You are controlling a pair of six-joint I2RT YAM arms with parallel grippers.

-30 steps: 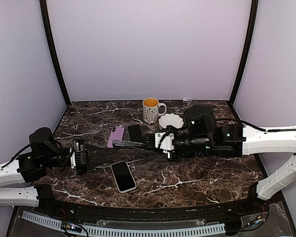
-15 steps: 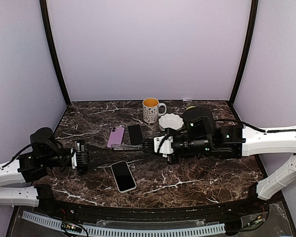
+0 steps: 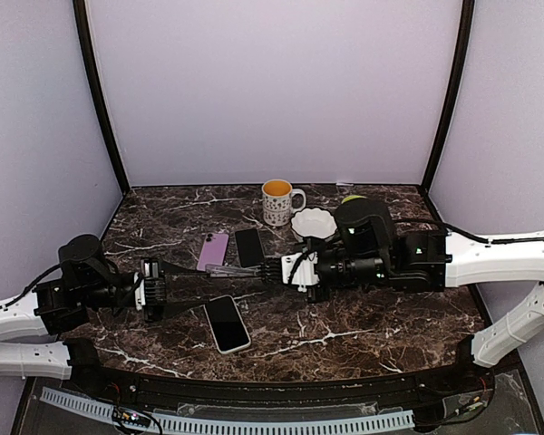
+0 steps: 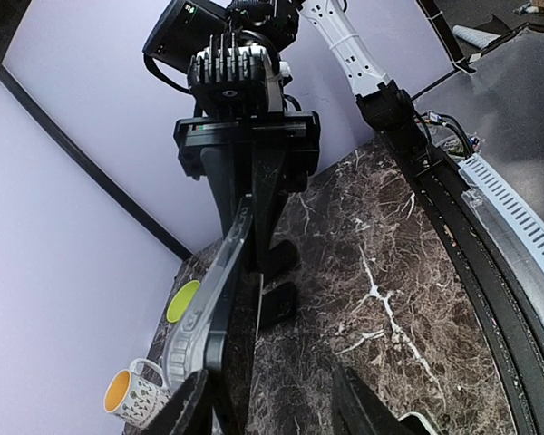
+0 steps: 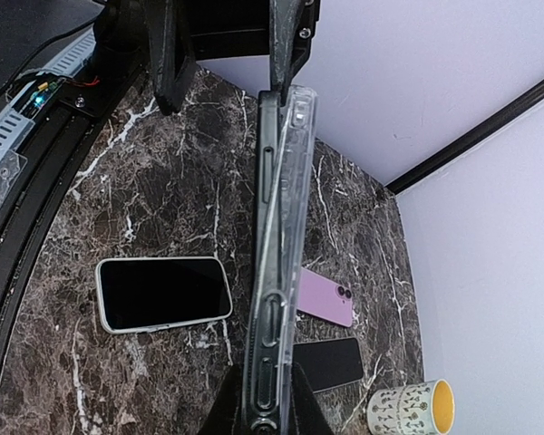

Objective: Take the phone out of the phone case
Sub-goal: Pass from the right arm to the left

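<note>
cased phone [image 5: 276, 263] edgewise in right hand [image 5: 265, 403]

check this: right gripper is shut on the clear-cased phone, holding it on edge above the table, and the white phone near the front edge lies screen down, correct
One thing is off: the white phone lies screen up, not screen down; the top external view shows its dark glass. The rest stands: the right gripper is shut on the clear-cased phone, on edge above the table.

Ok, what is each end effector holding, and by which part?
The right end effector pinches the clear-cased phone at one short end. The left end effector stands open about the other end.
</note>
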